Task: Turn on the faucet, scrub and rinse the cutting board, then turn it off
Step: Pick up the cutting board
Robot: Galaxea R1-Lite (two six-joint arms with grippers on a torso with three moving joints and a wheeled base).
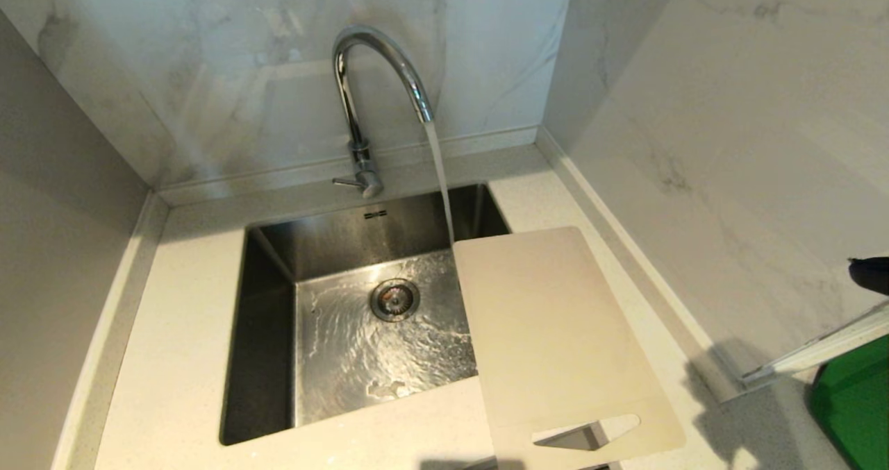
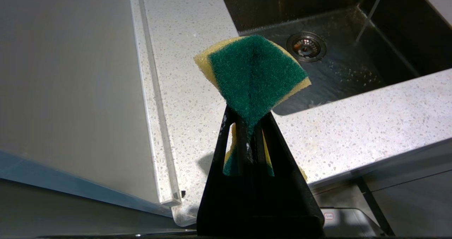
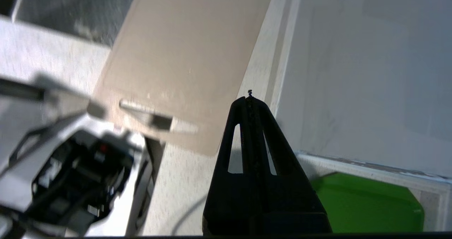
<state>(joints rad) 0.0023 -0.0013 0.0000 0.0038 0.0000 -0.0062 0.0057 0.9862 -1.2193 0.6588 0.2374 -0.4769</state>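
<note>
Right gripper: (image 3: 250,99) fingers pressed together, nothing between them, hanging over the tabletop strip beside the right wall, just off the board's long right edge.
Left gripper: (image 2: 249,126) clamped on a yellow-and-green sponge (image 2: 252,73), squashing it into a fan, green scrub side showing. It sits over the front-left part of the tabletop, with the sink (image 2: 353,66) ahead of it.
Faucet: (image 1: 361,95) at the back edge of the tabletop behind the sink, already running, with the stream dropping right by the board's far-left corner. So step one looks done to me.
Cutting board: (image 1: 555,338) lying flat on the right side of the tabletop, its left edge hanging over the sink's right rim. Handle slot end sits at the front edge of the tabletop and pokes past it a bit.
Long axis: runs front to back, slot end nearest the robot, far end up by the water.
Who's nearer: right gripper by a lot, it's basically beside the board near the slot end. The sponge arm is across the sink from it.
Next move, my guess: right one needs to open up before it can grab the slot end and steady or tilt the board into the stream, then the sponge comes across.
Other stuff: green thing (image 3: 367,203) on the lower ledge at the right, not part of this.
</note>
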